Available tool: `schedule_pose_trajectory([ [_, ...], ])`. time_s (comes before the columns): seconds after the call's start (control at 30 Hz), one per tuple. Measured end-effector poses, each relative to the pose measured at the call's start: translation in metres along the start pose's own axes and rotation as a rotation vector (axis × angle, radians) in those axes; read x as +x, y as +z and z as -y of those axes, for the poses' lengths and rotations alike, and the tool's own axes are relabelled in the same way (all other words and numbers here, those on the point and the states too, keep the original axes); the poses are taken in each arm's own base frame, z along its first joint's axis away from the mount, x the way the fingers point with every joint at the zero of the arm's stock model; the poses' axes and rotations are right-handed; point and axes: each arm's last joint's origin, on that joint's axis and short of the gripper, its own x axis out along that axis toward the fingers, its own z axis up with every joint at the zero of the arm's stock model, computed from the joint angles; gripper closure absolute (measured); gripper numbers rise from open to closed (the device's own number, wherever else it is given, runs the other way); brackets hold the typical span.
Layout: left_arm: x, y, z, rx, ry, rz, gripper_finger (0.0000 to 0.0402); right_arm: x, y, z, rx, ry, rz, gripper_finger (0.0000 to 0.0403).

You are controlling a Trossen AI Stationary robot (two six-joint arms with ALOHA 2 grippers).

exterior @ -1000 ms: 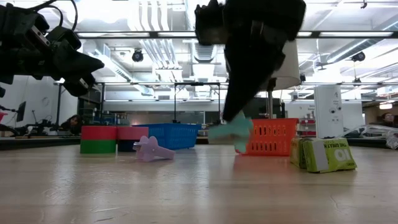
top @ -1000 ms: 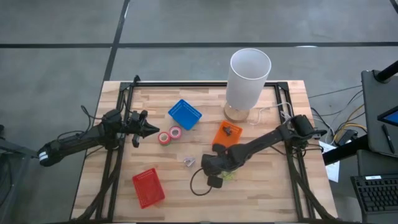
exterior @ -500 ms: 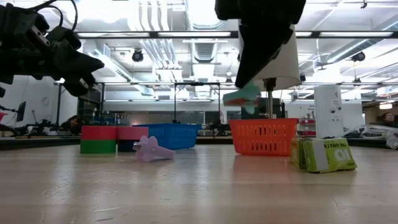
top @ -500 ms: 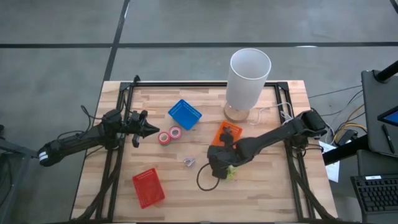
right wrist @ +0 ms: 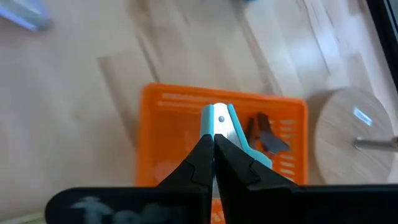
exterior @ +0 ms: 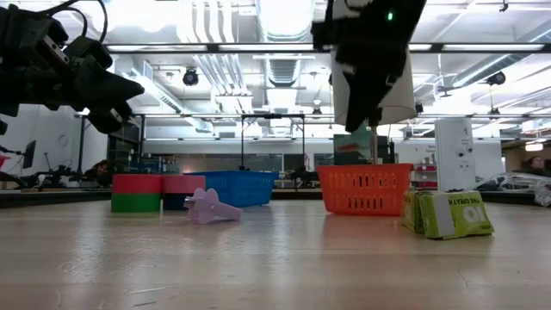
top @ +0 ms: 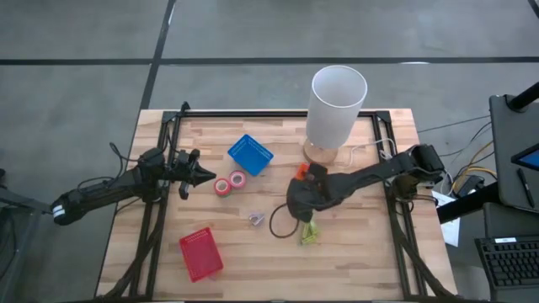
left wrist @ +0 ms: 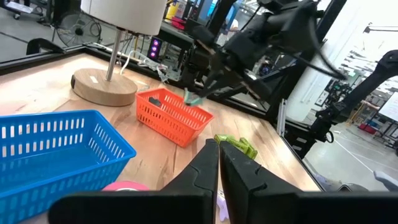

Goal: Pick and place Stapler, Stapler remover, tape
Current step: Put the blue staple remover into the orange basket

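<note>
the right tool (right wrist: 213,138) hung over the orange tray (right wrist: 168,121), clenched on a teal staple remover (right wrist: 233,135); the left tool (left wrist: 217,152) was clenched, empty, near the tape (top: 230,183).

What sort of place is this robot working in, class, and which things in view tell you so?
Probably a robotics lab or workshop: a wooden table in a metal frame, sorting baskets like the orange basket, and ceiling ducts with strip lights over benches behind.
</note>
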Motion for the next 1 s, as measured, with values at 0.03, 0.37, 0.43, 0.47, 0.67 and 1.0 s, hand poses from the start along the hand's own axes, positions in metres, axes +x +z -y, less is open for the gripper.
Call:
schedule_pose_trajectory([
  [0.03, 0.0, 0.0, 0.0, 0.0, 0.0, 0.0, 0.0383, 0.004, -0.001, 0.003, 0.003, -0.009, -0.01, 0.0395],
  [0.37, 0.0, 0.0, 0.0, 0.0, 0.0, -0.001, 0.0383, 0.036, -0.008, 0.03, 0.008, -0.069, -0.104, 0.0395],
  [0.43, 0.0, 0.0, 0.0, 0.0, 0.0, -0.001, 0.0383, 0.038, -0.01, 0.031, 0.008, -0.073, -0.109, 0.0394],
  [0.47, 0.0, 0.0, 0.0, 0.0, 0.0, -0.001, 0.0382, 0.039, -0.011, 0.031, 0.005, -0.073, -0.111, 0.0394],
  [0.67, 0.0, 0.0, 0.0, 0.0, 0.0, 0.0, 0.0382, 0.041, -0.009, 0.029, 0.018, -0.058, -0.082, 0.0394],
  [1.0, 0.0, 0.0, 0.0, 0.0, 0.0, 0.0, 0.0382, 0.044, -0.01, 0.028, 0.023, -0.055, -0.074, 0.0387],
])
